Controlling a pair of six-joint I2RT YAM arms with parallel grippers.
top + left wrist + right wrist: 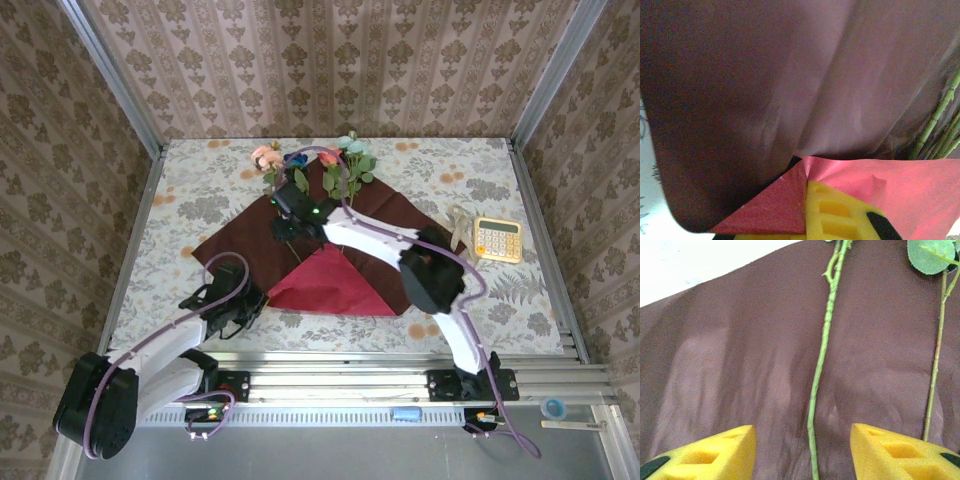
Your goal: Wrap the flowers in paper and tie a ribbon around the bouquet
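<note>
Now, lower left: left gripper (pixel 250 301) clamps folded corner of paper (pixel 765 100); centre: right gripper (pixel 802 450) stands released astride one stem of flowers (pixel 822 355).

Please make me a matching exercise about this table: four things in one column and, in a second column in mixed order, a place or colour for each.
Things:
1. paper
2. flowers
3. calculator
4. stem

Descriptions:
a. yellow, at the table's right side
b. dark red, near corner folded over
c. between the open right jaws
d. heads at the paper's far edge

Pairs: 1-b, 2-d, 3-a, 4-c
</note>
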